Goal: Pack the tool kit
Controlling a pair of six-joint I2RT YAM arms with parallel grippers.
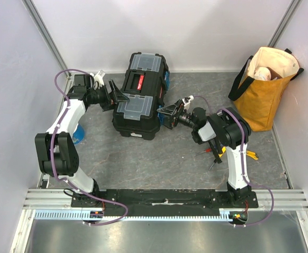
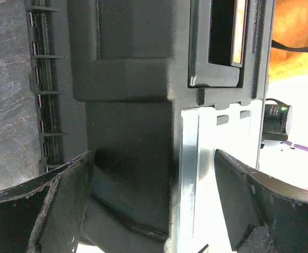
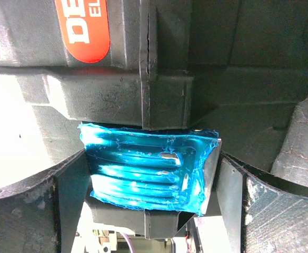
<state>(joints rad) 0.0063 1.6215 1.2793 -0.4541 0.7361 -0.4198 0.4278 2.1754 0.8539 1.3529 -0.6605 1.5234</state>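
Beside the toolbox (image 1: pixel 139 100), you have a released right pincer and a left one closed on the box: the right gripper (image 3: pixel 151 179) straddles the blue latch (image 3: pixel 148 174), probably to work it; the left gripper (image 2: pixel 152 168) faces the opposite side, likely bracing.

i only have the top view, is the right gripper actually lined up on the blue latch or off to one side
Observer: Lined up. In the right wrist view the blue latch sits between the open fingers of the right gripper. I cannot tell whether either finger touches it.
Operator: ok and the left one, same thing
Observer: No. The left gripper is closed on the toolbox, and its wrist view shows only the black wall of the toolbox and the edge of a clear lid between the fingers. No blue latch shows there.
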